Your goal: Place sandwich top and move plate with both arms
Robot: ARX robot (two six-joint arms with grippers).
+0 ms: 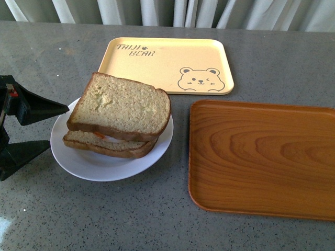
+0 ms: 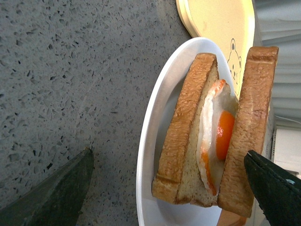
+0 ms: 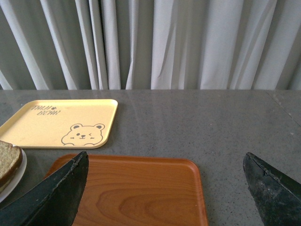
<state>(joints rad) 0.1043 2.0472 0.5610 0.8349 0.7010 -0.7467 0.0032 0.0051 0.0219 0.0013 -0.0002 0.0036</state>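
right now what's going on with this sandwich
The sandwich top lies a bit askew on the egg-bearing slice, on the white plate. The left claw is open at the plate's left side, gripping nothing. The right claw is open and empty too, over by the wooden tray, away from the plate. The plate sits on the grey table, in front of the bear tray, so the plate move is not yet done.

Sandwich top (image 1: 123,104) lies stacked on the plate (image 1: 89,164), wooden tray (image 1: 261,157) right, bear tray (image 1: 167,63) behind.
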